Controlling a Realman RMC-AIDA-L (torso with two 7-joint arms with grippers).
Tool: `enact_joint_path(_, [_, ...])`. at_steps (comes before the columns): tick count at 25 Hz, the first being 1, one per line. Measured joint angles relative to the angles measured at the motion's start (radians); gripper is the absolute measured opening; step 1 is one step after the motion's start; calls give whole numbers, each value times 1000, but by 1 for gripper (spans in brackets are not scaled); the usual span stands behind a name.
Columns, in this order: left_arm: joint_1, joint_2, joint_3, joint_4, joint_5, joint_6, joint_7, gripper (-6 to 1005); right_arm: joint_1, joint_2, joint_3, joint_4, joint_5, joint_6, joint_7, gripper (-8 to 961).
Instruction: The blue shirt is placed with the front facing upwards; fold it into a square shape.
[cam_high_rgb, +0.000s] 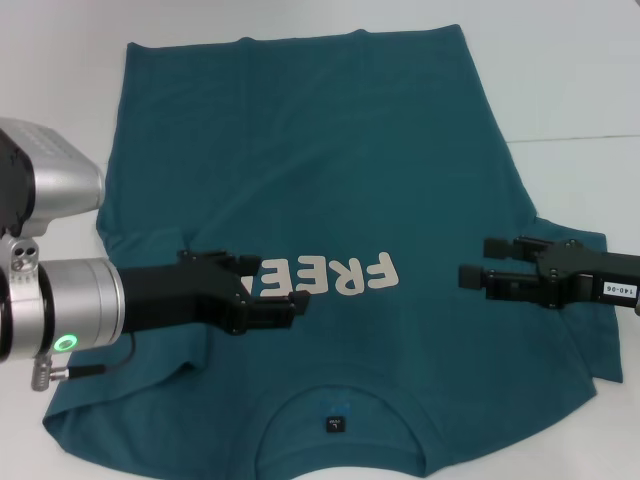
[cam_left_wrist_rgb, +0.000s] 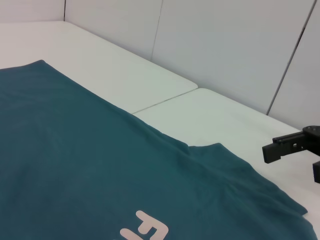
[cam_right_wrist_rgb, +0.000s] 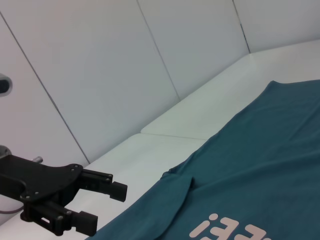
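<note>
While one blue shirt (cam_high_rgb: 330, 180) lies flat, two open tools hover.

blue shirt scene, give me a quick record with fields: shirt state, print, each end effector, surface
shirt: blue shirt spread flat, front up, collar toward the robot, not yet folded
print: off-white lettering on the chest
label: small dark label inside the collar
left end effector: open, over the left end of the lettering
right end effector: open, over the shirt near its right sleeve
surface: white table
</note>
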Motion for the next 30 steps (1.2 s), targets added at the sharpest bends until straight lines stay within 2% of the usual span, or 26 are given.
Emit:
enact_joint_path(7, [21, 0, -22, -40, -27, -6, 88, 839, -10, -2, 0, 0, 0, -7, 4, 919])
enact_joint_path(16, [41, 3, -117, -230, -246, 29, 392, 838, -13, -5, -4, 0, -3, -8, 31, 919])
enact_joint_path(30, [41, 3, -140, -282, -264, 41, 457, 832, -15, -11, -5, -41, -8, -10, 101, 919])
